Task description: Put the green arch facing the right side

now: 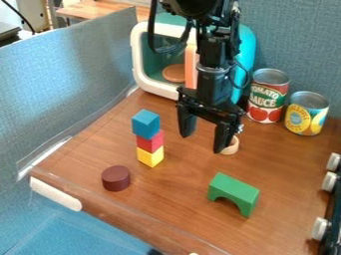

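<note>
Standing upright on its two feet, one green arch [234,193], toy-block pattern, occupied the near right part of the table [180,199], its cut-out low on the side toward the camera. Material: probably painted wood, judged light, stiff and hard to damage. Surface: smooth in appearance, hence perhaps a little slippery under a glancing hold.

Recommended hold: across the narrow width, one pad to each long face, on the solid band above the cut-out and near mid-length, where the weight likely balanced. A hold on one end seemed poorer, since the block could have swung or tipped. Squeezing force: moderate; the body was unlikely to give. For the turn to the right, a slight lift would probably have served better than dragging on the feet.

One black gripper [203,143], empty, hung above the table, behind and to the left of the arch in the camera view, jaws spread and apart from it. Their line appeared to need matching to the block's narrow width before closing.

Also listed: one stack of blue, red and yellow blocks [150,142], well apart from the arch; one brown cylinder [116,179], near the table's front edge.
</note>
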